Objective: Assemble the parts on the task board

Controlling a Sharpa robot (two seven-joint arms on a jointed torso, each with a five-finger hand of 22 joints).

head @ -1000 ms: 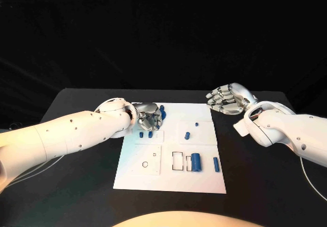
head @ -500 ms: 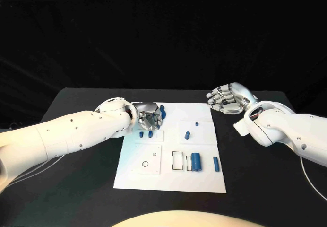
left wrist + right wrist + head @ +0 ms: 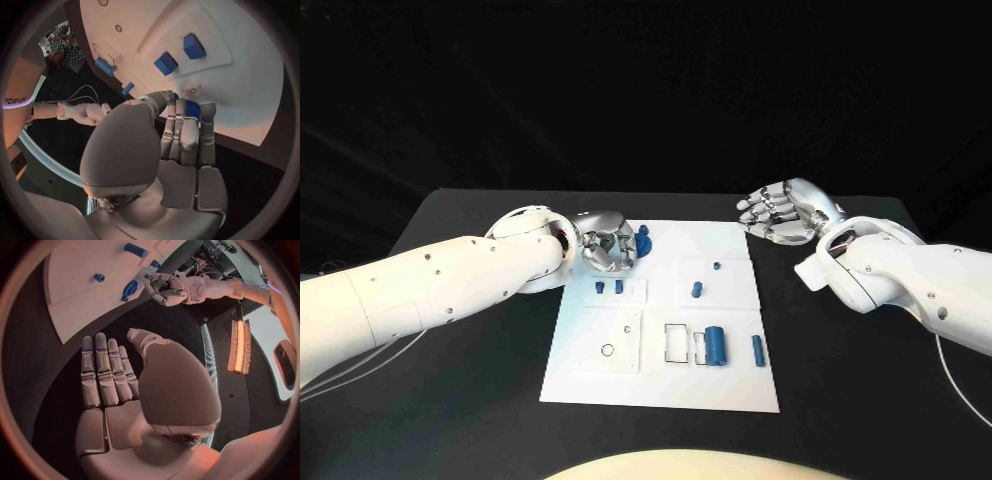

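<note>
Tabletop [image 3: 459,400]: black, carrying the task board [image 3: 661,385], a white plate at the centre of the head view.

Left robot hand [image 3: 606,247]: at the upper left corner of the task board, left of centre in the head view. Fingers curled together beside a blue part [image 3: 642,239], which showed just right of the hand. In the left wrist view the same blue part [image 3: 192,109] lay beyond the fingertips [image 3: 207,111], on the board's white surface.

Right robot hand [image 3: 788,211]: upper right of centre in the head view, over the black tabletop just beside the board's upper right corner. Fingers extended and slightly apart, nothing held; the right wrist view showed the palm flat and the fingers [image 3: 100,365] straight side by side.

Parts on the board, head view:
- 2 small blue pieces [image 3: 609,287] standing side by side in a raised square plate, just below the left robot hand.
- 1 small blue peg [image 3: 717,266] and 1 taller peg [image 3: 694,291] in the square plate to the right.
- 1 large blue cylinder [image 3: 715,344] lying beside rectangular slots, lower centre-right.
- 1 thin blue pin [image 3: 759,348] near the board's right edge.

Lower left plate [image 3: 609,340]: bore an oval outline.
</note>
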